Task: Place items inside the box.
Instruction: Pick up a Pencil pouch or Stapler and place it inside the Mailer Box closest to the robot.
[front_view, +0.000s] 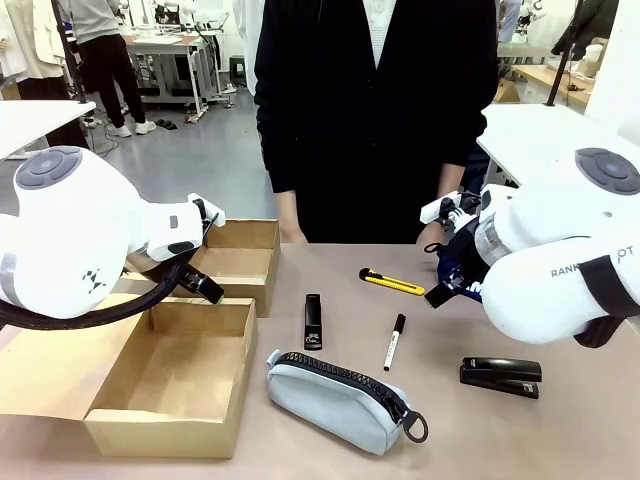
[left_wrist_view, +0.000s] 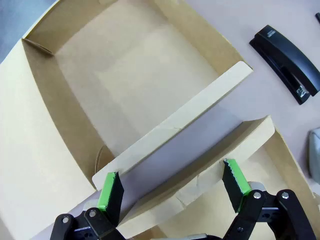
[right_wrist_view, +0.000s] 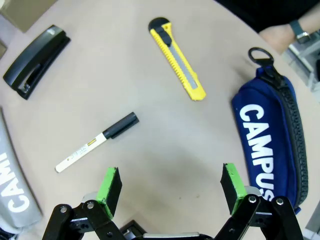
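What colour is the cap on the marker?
The marker's cap is black, on a white barrel; clearest in the right wrist view.

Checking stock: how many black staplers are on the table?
2. One black stapler lies mid-table beside the brown cardboard box; the second stapler lies by the right arm. Others may be hidden.

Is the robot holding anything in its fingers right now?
No, nothing. The left gripper is open over the box; the right gripper is open too, between the marker and the blue pouch.
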